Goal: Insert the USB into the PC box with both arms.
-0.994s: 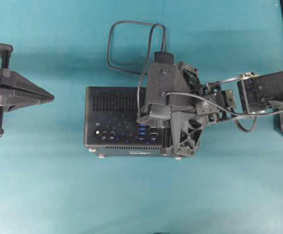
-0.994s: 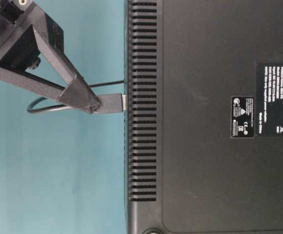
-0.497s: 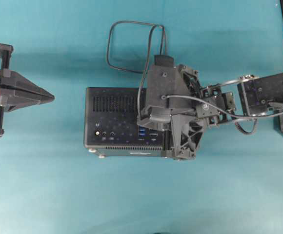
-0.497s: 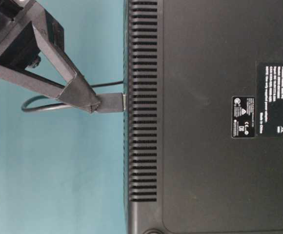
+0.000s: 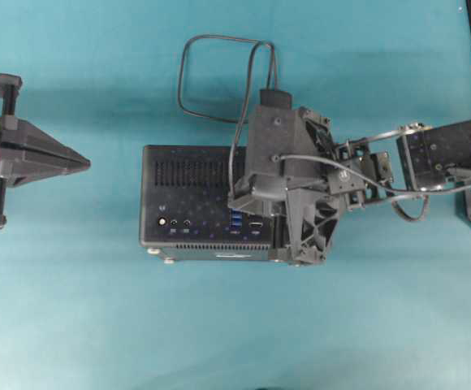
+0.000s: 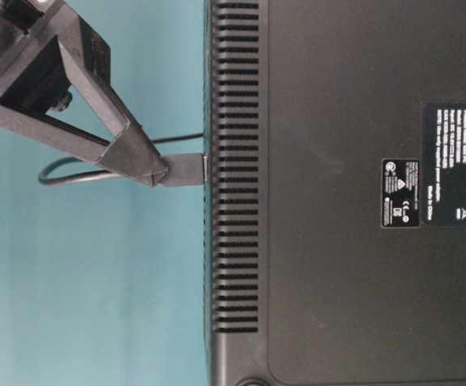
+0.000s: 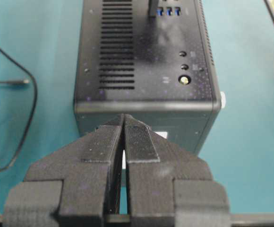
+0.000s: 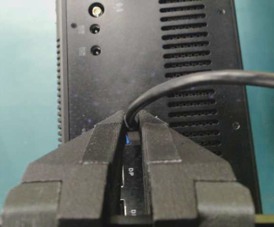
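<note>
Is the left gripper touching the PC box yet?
No, the left gripper sits shut, with bare table between it and the PC box.

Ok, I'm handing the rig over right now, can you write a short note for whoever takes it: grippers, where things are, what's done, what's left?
Right gripper: shut on the USB plug, held at the PC box port face.
Left gripper: shut, empty, off the box's left end in the overhead view, not touching it.
USB cable: looped on the table behind the box.
Done: plug picked up and brought to the blue sockets; its metal tip meets the box face.
Left: whether it is fully seated cannot be told; push home if needed, bracing the box with the left gripper, then release.
</note>
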### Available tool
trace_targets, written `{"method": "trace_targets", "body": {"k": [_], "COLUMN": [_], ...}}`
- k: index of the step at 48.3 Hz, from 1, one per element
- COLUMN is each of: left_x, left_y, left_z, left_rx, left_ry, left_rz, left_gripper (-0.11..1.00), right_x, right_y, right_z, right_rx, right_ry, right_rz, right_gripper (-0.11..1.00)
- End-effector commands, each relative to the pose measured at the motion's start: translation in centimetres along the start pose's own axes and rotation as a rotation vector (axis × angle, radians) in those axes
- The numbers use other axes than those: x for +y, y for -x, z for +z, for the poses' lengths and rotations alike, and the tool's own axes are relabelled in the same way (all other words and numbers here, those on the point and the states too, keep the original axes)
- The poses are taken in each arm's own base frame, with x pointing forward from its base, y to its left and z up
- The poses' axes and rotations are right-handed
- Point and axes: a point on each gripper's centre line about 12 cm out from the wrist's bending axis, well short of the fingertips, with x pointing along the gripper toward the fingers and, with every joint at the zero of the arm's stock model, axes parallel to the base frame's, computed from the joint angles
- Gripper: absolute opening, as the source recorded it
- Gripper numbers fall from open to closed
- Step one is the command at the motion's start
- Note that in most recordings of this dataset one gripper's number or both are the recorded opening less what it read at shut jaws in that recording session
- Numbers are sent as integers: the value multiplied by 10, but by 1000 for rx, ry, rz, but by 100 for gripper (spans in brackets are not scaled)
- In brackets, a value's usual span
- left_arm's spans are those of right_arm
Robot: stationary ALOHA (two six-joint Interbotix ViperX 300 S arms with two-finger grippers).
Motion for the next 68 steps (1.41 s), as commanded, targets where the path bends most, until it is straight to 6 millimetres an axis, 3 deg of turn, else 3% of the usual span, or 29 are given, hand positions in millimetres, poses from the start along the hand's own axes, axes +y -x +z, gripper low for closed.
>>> {"method": "trace_targets", "body": {"k": [1, 8, 19, 28, 35, 50, 68], "left_x": [0, 0, 0, 0, -1, -1, -1], "left_y": [1, 1, 1, 1, 1, 1, 2], "left_z": [7, 7, 7, 6, 6, 5, 7], "left_rx": [-23, -23, -23, -23, -22, -18, -22], "left_ry": [-1, -2, -2, -2, -2, -2, -2], "left_rz": [1, -1, -1, -1, -2, -2, -2], "left_gripper": [0, 0, 0, 0, 0, 0, 0], "right_x": [30, 26, -1, -10, -4, 34, 17], "right_y": [-11, -11, -8, -3, -2, -14, -7], "right_z": [-17, -17, -5, -1, -7, -29, -24], "right_rx": [62, 63, 22, -16, -10, 30, -6], "right_ry": [11, 9, -1, -14, -5, 50, 78], "right_rz": [62, 55, -10, -16, -2, 75, 30], "right_gripper": [7, 7, 7, 7, 7, 7, 7]}}
